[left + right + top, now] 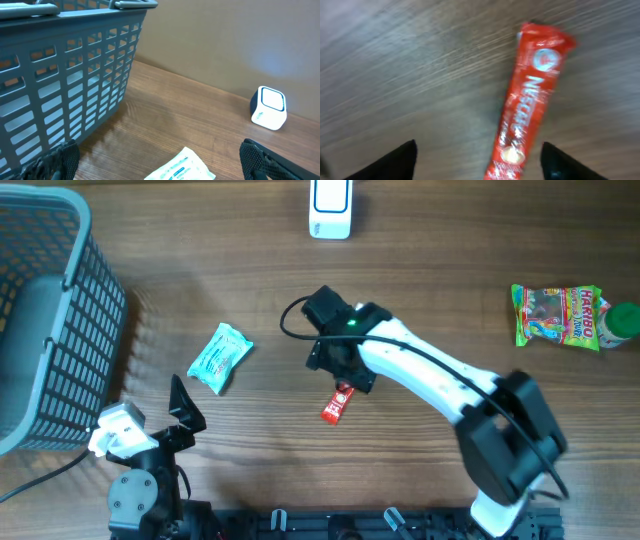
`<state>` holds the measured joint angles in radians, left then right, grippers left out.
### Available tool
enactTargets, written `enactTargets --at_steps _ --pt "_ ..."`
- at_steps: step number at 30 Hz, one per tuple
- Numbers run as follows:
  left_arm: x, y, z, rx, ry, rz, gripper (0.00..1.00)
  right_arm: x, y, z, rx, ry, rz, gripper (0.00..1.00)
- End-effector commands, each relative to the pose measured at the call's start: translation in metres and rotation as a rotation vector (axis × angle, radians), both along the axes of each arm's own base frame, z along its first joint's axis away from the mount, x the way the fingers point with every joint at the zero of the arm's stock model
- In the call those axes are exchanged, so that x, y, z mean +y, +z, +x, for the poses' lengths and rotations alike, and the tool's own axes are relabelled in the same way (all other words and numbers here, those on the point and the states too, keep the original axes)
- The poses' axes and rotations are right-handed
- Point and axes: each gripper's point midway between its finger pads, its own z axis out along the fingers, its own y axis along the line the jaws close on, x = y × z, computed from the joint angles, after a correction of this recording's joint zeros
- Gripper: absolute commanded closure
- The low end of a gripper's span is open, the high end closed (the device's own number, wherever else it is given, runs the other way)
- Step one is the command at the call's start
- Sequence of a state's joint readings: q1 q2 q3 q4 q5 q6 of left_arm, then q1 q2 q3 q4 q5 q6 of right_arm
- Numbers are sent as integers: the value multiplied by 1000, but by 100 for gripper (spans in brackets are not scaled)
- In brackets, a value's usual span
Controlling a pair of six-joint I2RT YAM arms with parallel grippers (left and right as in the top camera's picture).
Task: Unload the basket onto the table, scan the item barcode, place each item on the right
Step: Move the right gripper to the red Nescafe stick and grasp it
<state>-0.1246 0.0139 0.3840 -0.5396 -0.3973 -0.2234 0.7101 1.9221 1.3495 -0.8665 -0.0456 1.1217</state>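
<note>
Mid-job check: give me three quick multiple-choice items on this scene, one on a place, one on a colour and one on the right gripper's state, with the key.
1. Where does the scanner stand on the table?
A. At the far edge, near the middle
B. At the near edge, by the left arm
C. At the right end

2. What colour is the stick under the right gripper?
A. Teal
B. Red
C. Yellow

3. How is the right gripper?
A. Shut on the stick
B. Open, over the scanner
C. Open, straddling the stick

Key:
1 A: the overhead view shows it at the top edge, mid-table.
2 B: the right wrist view shows a red wrapper.
3 C: the right wrist view shows the gripper spread wide, with the stick lying on the table between its two sides.
</note>
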Motion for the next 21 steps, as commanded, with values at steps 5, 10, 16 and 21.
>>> enactTargets --at_steps 5,10,16,21 --pt "-2 -2 1 -3 -8 -6 0 -2 -31 4 78 -37 15 26" --pt "-2 -2 1 -3 -8 -6 0 -18 -31 -2 127 -60 -25 27" --pt "-2 -2 1 -3 -8 -6 0 -25 -32 -1 135 -52 -37 28" --pt "-2 -2 1 -3 -8 -6 0 -31 -43 -2 143 -52 -74 28"
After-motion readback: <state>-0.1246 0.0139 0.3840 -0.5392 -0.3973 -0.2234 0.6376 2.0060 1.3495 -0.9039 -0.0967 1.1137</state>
